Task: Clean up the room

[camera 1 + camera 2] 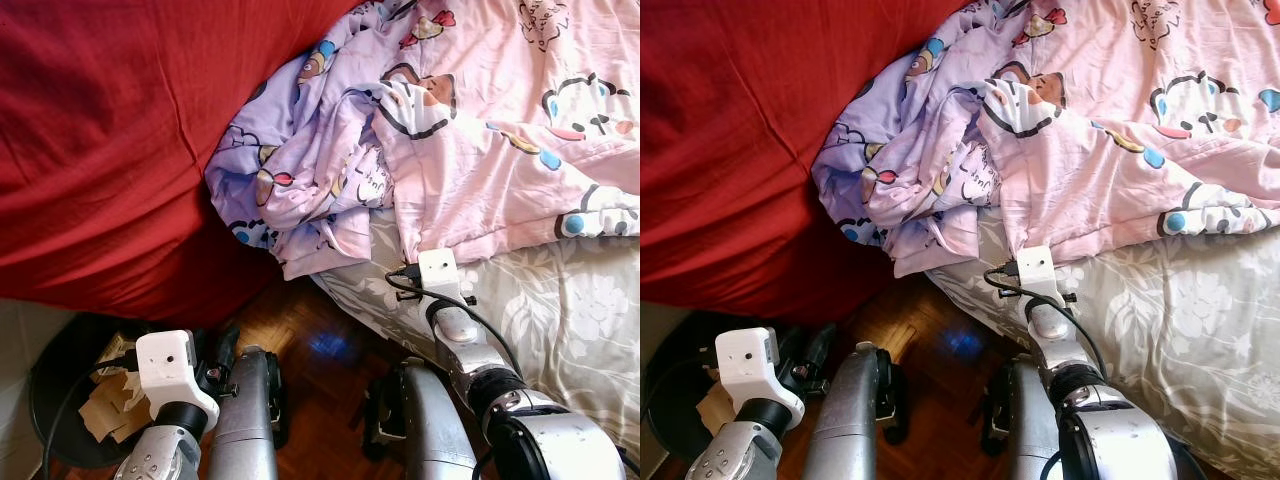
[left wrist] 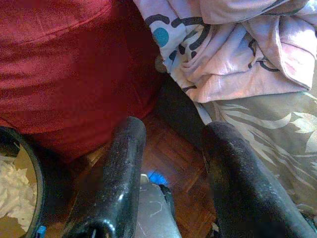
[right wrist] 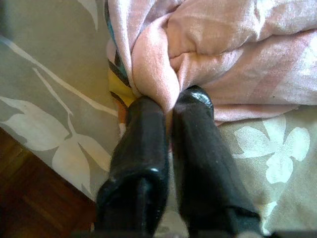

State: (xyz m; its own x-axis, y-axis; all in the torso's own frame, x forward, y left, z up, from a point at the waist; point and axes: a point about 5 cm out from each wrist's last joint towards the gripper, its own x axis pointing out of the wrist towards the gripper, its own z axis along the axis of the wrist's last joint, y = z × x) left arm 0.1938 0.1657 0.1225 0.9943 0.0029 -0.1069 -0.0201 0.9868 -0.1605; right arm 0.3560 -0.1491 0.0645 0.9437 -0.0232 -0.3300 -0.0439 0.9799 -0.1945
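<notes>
Over the bed [image 1: 560, 320], with its grey flowered sheet, the head views show a pink cartoon blanket [image 1: 470, 130] bunched against a big red cushion [image 1: 100, 130], its lower edge met by the right arm reaching in from the wooden floor [image 1: 300, 340], while the left arm hangs low beside a black bin [image 1: 60, 400] of scraps. Along the left claw [image 2: 173, 148], the fingers stand wide apart over the floor, holding nothing. Along the right claw [image 3: 171, 106], the fingers are pinched tight on a fold of the blanket's hem, right above the sheet.
</notes>
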